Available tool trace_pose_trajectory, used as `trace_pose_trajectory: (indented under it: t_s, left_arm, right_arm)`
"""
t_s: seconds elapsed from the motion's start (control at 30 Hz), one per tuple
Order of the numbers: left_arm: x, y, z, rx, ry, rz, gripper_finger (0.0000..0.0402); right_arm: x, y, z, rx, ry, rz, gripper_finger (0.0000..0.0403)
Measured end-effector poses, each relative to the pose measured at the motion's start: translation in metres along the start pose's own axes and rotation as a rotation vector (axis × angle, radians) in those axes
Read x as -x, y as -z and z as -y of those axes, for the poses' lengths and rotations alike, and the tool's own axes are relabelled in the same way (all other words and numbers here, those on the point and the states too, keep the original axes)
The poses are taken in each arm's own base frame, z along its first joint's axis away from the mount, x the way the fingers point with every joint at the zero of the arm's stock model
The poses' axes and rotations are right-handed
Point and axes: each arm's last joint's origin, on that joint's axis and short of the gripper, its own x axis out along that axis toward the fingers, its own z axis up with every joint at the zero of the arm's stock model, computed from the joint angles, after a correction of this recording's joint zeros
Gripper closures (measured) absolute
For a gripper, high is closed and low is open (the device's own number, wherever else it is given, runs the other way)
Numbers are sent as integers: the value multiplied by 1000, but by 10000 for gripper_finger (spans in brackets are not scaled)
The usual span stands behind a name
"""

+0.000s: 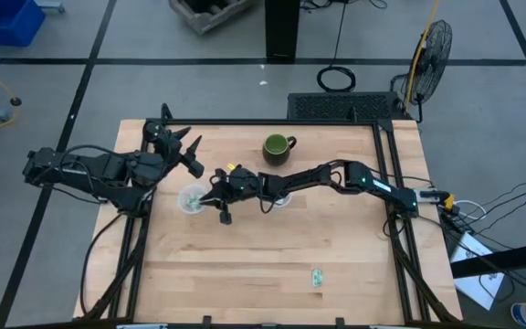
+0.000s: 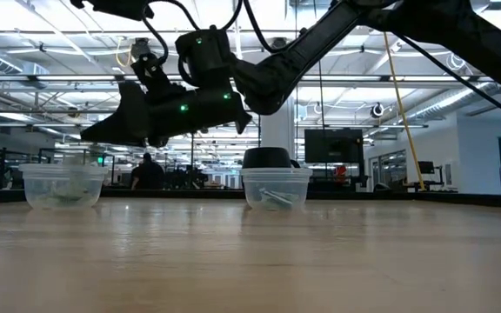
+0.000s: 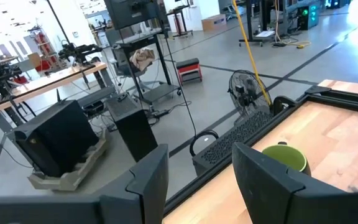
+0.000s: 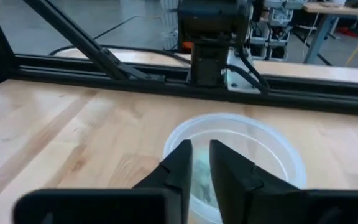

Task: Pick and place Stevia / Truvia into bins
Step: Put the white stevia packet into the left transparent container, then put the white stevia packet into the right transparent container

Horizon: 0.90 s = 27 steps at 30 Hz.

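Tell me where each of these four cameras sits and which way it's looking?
High: overhead, straight down on the table; both arms show.
Low: at tabletop height, looking level at two cups; arms hang in from above.
Left wrist: on the left arm, facing the mug; open fingers show.
Right wrist: above the left cup; right gripper slightly parted.
Shared: high and left wrist both see the mug.

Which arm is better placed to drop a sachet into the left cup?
The right. Its gripper hangs directly above the left cup, fingers nearly closed. The left gripper sits raised near the table's far left edge, open, pointing away toward the mug.
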Motion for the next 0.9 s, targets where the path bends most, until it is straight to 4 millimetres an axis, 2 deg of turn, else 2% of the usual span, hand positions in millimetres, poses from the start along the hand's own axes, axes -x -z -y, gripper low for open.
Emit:
trace_pose_trajectory:
  t_s: [0.3,0.37,0.47,0.57,0.7,0.9]
  left_arm:
    - [0,0,0,7,0,0,218]
    - [0,0,0,8,0,0,218]
    - [0,0,0,7,0,-1,218]
    - [0,0,0,21,1,-2,218]
    - [0,1,1,20,41,-8,218]
    - [0,1,3,20,109,-16,218]
  right_arm:
    - [1,-3,-1,-3,-2,5,299]
    - [3,-9,-3,-3,-7,4,295]
    - [12,-29,-7,-4,-16,-26,294]
    - [31,-53,-10,-26,-29,-154,298]
    - [72,-79,-18,-19,-62,-410,311]
    - [141,-114,-50,-169,-93,-725,333]
